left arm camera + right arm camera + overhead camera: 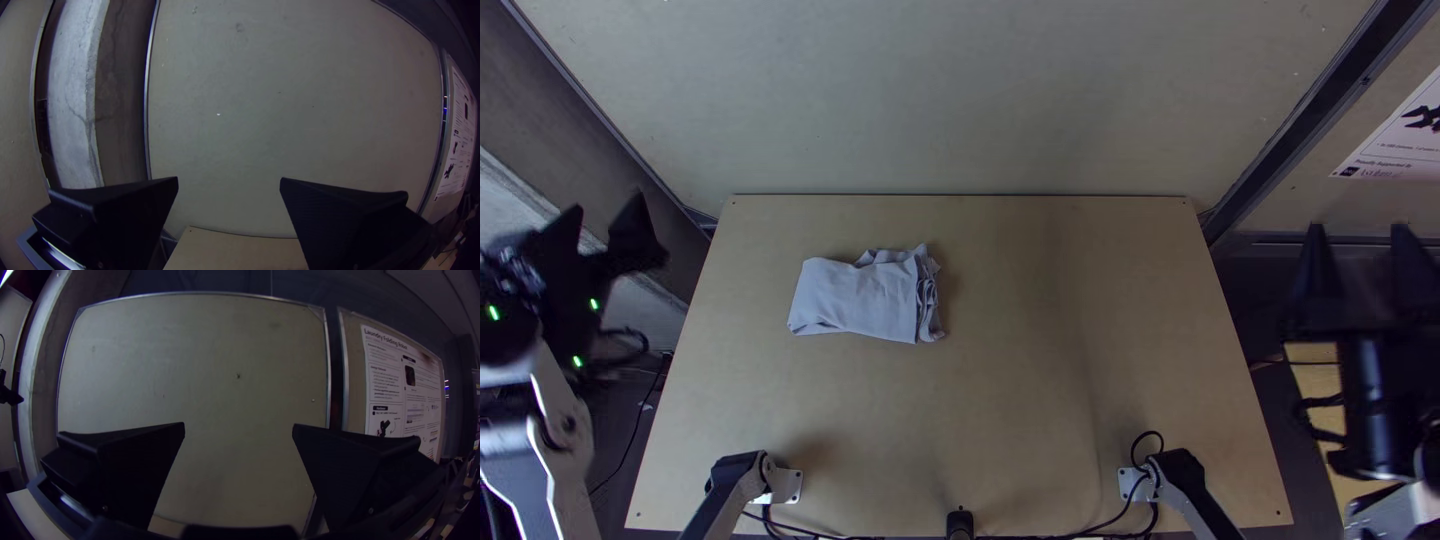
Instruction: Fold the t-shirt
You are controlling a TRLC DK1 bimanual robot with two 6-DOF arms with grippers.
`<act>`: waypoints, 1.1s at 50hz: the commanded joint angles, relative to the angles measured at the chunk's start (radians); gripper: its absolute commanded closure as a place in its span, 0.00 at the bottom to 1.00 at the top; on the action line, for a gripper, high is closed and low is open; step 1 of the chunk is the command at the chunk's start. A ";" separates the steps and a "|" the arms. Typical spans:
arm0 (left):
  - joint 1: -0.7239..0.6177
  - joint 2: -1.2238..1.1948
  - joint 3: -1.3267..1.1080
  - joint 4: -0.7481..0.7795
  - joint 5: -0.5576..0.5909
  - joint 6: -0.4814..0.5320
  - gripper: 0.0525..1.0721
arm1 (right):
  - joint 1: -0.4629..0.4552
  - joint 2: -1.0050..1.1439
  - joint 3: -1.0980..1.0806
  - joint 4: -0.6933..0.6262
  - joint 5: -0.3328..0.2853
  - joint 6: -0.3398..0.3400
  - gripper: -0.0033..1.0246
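The light grey t-shirt (855,297) lies folded into a compact bundle left of the table's middle, its right end showing stacked, slightly ruffled layers. Off the table's left side is my left gripper (608,232), held away from the cloth; the left wrist view shows this gripper (229,182) open with nothing between its fingers. My right gripper (1365,245) is beyond the table's right side, also open, and in the right wrist view the same gripper (239,427) has a wide empty gap.
The wooden table (1040,400) carries black cables (1105,523) along its near edge, beside two white brackets. A pale panel (960,90) stands behind it. A printed poster (1400,135) hangs at the upper right.
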 commanded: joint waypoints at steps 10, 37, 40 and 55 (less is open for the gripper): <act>0.005 -0.381 -0.494 0.222 0.006 0.038 0.04 | -0.007 -0.302 -0.391 0.123 0.013 -0.004 0.04; 0.007 -0.745 -1.075 0.449 0.008 0.041 0.04 | 0.078 -0.571 -0.960 0.264 0.011 0.042 0.04; 0.002 -0.768 -1.114 0.471 0.008 0.044 0.04 | 0.087 -0.571 -0.993 0.266 0.013 0.054 0.04; -0.015 -0.768 -1.278 0.555 0.008 0.032 0.04 | 0.088 -0.572 -1.204 0.399 0.011 0.099 0.04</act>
